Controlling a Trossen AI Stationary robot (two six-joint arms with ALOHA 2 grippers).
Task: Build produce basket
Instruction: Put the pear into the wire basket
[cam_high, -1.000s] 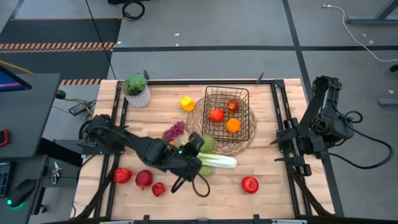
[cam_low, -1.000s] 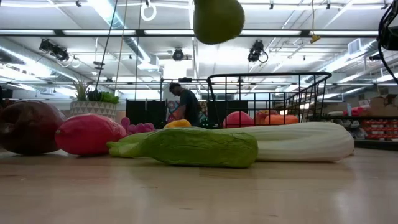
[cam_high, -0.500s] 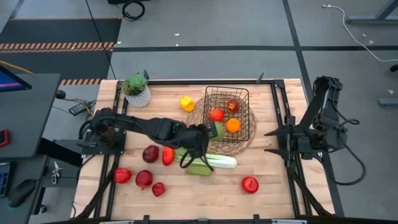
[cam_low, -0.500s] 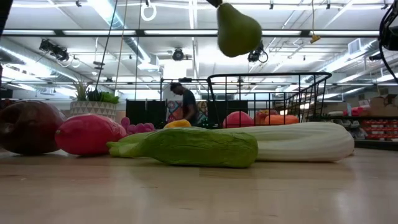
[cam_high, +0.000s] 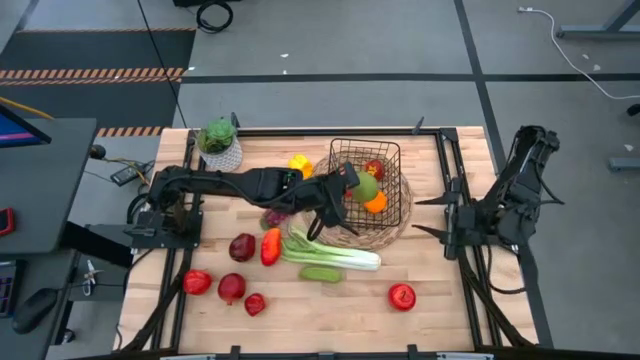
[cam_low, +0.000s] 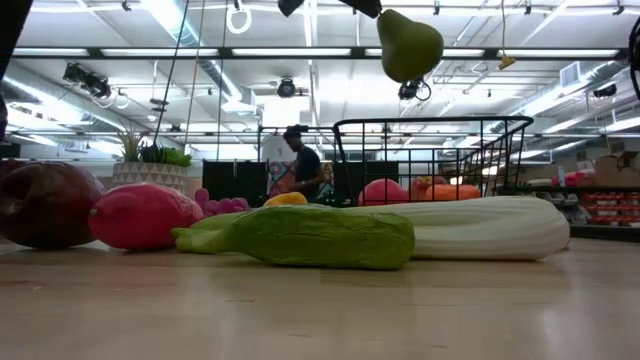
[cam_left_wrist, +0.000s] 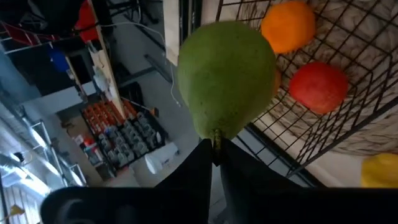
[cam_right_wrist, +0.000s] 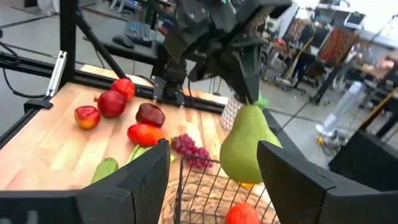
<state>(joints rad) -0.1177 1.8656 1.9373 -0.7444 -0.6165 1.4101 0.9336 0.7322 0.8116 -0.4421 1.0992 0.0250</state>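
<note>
The left gripper (cam_high: 352, 181) is pinched together on the thin stem of a green pear (cam_high: 366, 187), which hangs above the basket (cam_high: 392, 212), over its left half; in the low view the pear (cam_low: 409, 45) is clear of the rim. The basket is black wire grid with tall see-through sides and stands on a round woven mat (cam_high: 316, 180) at the far middle of the table (cam_high: 430, 270). Inside it lie an orange (cam_high: 375, 202) and a red apple (cam_high: 374, 169); the wrist view also shows a red round fruit (cam_left_wrist: 318, 87) next to the orange.

The right gripper (cam_right_wrist: 211, 177) has its fingers wide apart and holds nothing; that arm is moving at the table's right edge.

Left of the mat are purple grapes (cam_high: 273, 216), and farther back a yellow pepper (cam_high: 299, 164). Just near of the mat a long pale leek (cam_high: 335, 254) lies across the wood with a green cucumber (cam_high: 321, 273) beside it. Further left sit a dark red apple (cam_high: 242, 247) and a red pepper (cam_high: 270, 246). More red fruit (cam_high: 231, 288) lies at the near left, and one red apple (cam_high: 402, 296) near right. A potted plant (cam_high: 220, 143) stands at the far left corner.
</note>
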